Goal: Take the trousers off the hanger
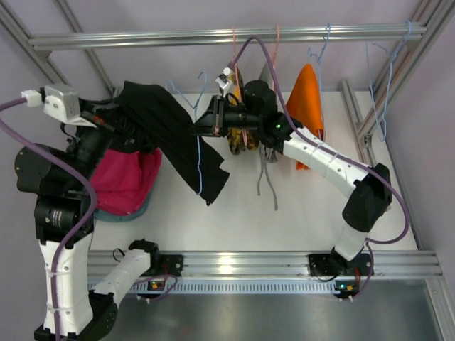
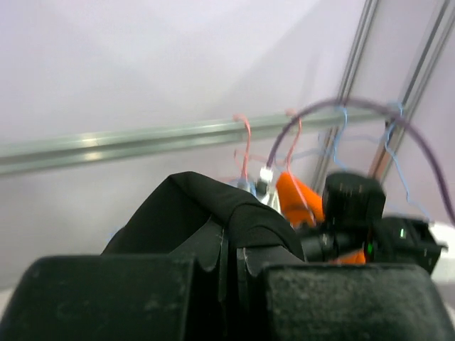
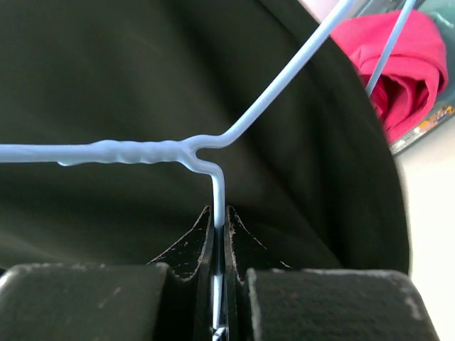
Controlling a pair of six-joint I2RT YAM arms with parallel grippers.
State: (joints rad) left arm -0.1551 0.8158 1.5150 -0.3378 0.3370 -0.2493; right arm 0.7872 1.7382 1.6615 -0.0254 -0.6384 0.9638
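Hanger [image 3: 142,151] is clamped at its neck by the right gripper [image 3: 219,222], seemingly as an anchor, while black trousers [image 1: 178,142] draped over it are pinched tight in the left gripper [image 2: 233,245] for pulling off; pink trousers [image 1: 121,181] are heaped left of it.

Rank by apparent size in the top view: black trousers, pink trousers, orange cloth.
1. black trousers, clearly largest
2. pink trousers, partly hidden
3. orange cloth
The last two look close, so their order is unsure.
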